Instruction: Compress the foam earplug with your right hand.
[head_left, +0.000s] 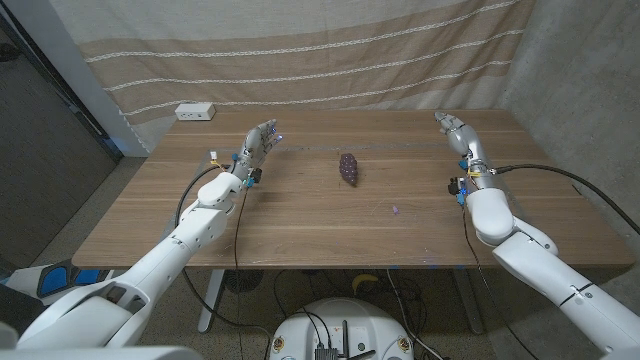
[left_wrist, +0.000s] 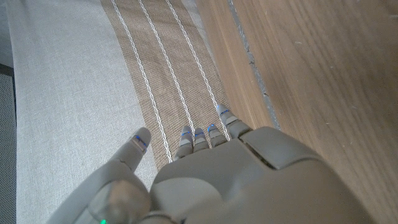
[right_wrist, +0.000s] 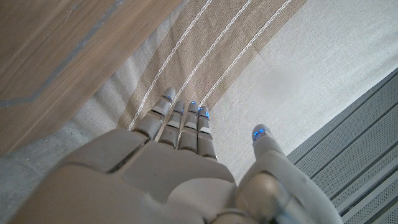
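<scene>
Head view: purple earplug (head_left: 348, 168) lies mid-desk (head_left: 300, 220), reachable; right hand (head_left: 455, 132) and left hand (head_left: 260, 142) wait apart, fingers spread, holding nothing.

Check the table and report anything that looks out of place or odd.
Nothing looks spilled, tipped or damaged. A dark purple bunch of grapes lies alone mid-table. A tiny purple speck lies apart on the wood nearer the right hand. Both hands hold nothing, the left hand included. A white power strip sits at the far edge.
</scene>
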